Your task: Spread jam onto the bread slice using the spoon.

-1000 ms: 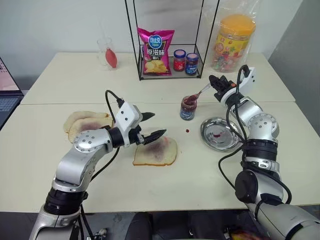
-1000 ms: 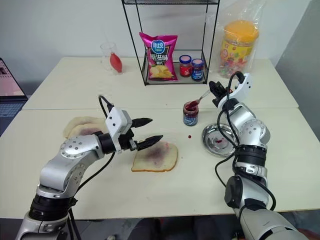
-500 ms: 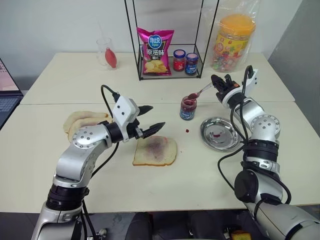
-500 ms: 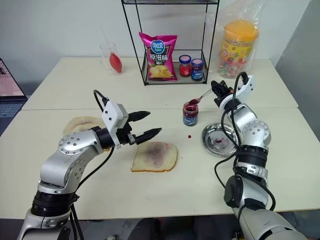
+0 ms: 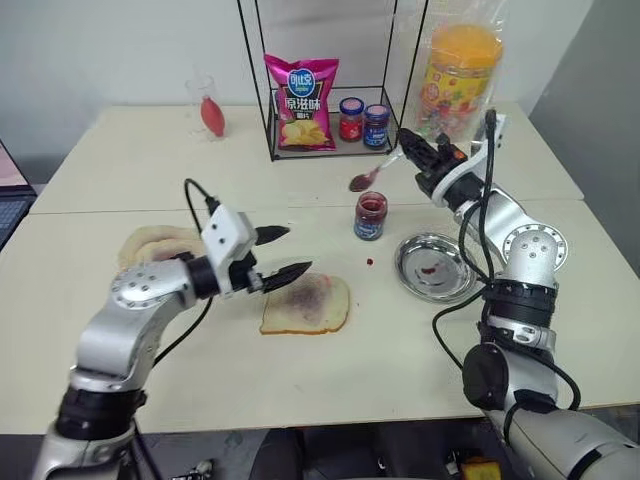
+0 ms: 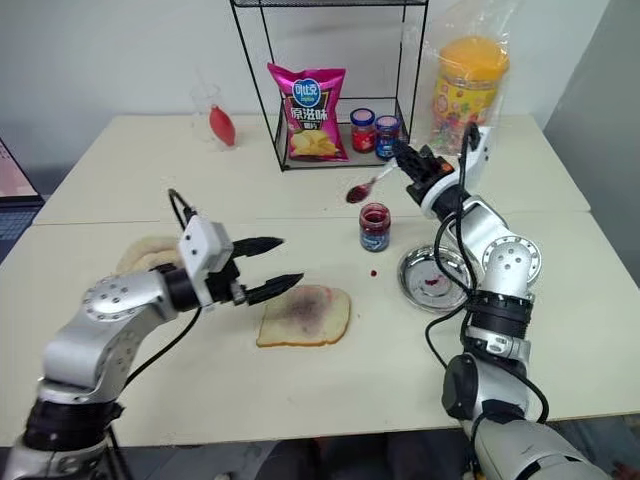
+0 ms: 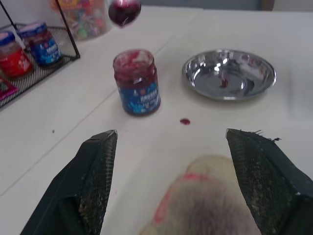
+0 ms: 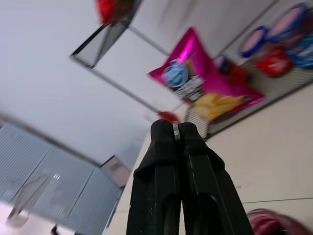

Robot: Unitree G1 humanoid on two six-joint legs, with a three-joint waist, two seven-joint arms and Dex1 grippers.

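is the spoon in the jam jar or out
Out: the spoon hangs above the jam jar, red jam on its bowl, held by the right gripper.

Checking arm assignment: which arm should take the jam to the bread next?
Right. Its gripper is shut on the spoon, loaded with jam above the jar. The left gripper hovers open and empty beside the bread slice.

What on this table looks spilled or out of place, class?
A small red jam drop lies on the bare table between the open jam jar and the steel dish, whose bottom also carries red smears. Nothing has tipped over.
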